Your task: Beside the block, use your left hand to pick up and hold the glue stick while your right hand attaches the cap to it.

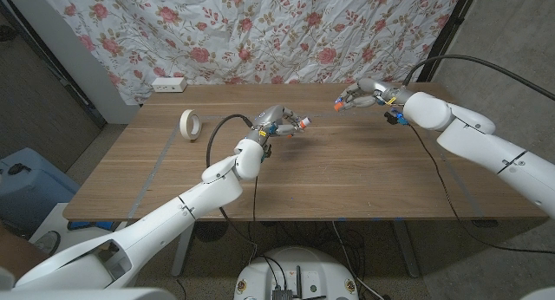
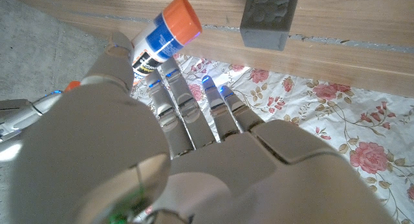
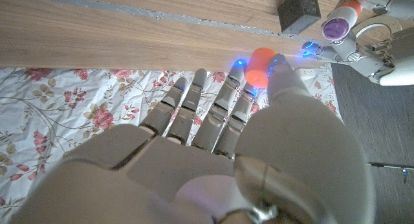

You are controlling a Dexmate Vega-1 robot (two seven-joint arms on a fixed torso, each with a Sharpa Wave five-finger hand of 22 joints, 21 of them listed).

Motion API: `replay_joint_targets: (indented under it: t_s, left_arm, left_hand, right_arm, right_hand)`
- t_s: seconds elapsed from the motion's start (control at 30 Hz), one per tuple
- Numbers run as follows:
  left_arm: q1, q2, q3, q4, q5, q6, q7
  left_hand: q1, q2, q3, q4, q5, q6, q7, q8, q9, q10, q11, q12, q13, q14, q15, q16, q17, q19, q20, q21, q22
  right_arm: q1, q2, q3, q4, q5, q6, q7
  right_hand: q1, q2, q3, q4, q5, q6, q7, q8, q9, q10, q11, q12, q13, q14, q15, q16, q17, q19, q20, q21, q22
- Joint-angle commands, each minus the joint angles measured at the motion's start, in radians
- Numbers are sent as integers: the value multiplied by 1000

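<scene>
While the left hand (image 1: 276, 122) holds the glue stick (image 1: 299, 124) lifted above the middle of the table (image 1: 364, 174), the first part of the task looks done: the stick is up and gripped between thumb and fingers, its open end aimed across toward the right hand (image 1: 362, 95). In the left wrist view the glue stick (image 2: 163, 37) shows its white-and-blue label and orange base projecting past the fingers (image 2: 187, 111), with the dark grey block (image 2: 268, 17) sitting on the table close by.

The right hand pinches the orange cap (image 1: 338, 107) at its fingertips, raised over the far side of the table. In the right wrist view the cap (image 3: 259, 65) sits between thumb and fingers, and beyond it the stick's purple tip (image 3: 335, 28) faces back at it, near the block (image 3: 299, 9).

What remains, as far as I can judge, is the joining itself: stick and cap are apart, with a clear gap between the 2 hands. The right hand needs to close that gap, line the cap's opening up with the tip and press it on while the left hand keeps the stick steady.

A roll of tape (image 1: 191, 124) lies on the table's left side, and a white power strip (image 1: 169, 85) sits at its far edge.
</scene>
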Motion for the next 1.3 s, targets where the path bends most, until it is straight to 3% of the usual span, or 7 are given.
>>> replay_joint_targets:
  t_s: [0.03, 0.6, 1.3]
  left_arm:
    - [-14, -19, 0, 34, -12, -46, 3]
    - [-29, -39, -7, 72, -30, -90, 14]
    - [-38, -46, -8, 99, -38, -114, 17]
  left_hand:
    - [-40, 75, 3, 6, 8, 107, 38, 5, 19, 67, -63, 2, 5, 11, -110, -1, 3, -1, -4, 2, 3]
    - [-42, 75, 2, 6, 8, 107, 39, 5, 19, 65, -62, 2, 5, 9, -113, -2, 2, -5, -2, 0, 3]
    - [-45, 78, 1, 6, 8, 105, 40, 5, 19, 64, -63, 3, 5, 9, -113, -2, 2, -6, -1, 1, 3]
  right_arm:
    - [1, -9, 11, -27, 90, -14, 19]
    - [5, -10, -17, -86, 60, -57, -18]
    - [46, 37, -63, -66, 17, -66, -19]
  right_hand:
    - [-3, 9, -7, -1, -4, -1, 1, 1, 4, -8, 2, -4, 4, -11, -126, 3, 3, 1, 9, -2, 2]
    - [-11, 12, -14, 1, -6, -9, 1, -7, 3, -13, 2, -6, 7, -22, -121, 1, 4, -2, 13, -1, 2]
    - [-16, 21, -17, 3, -9, -11, 1, -12, 2, -17, 2, -7, 12, -21, -121, 4, 6, -2, 15, 0, 2]
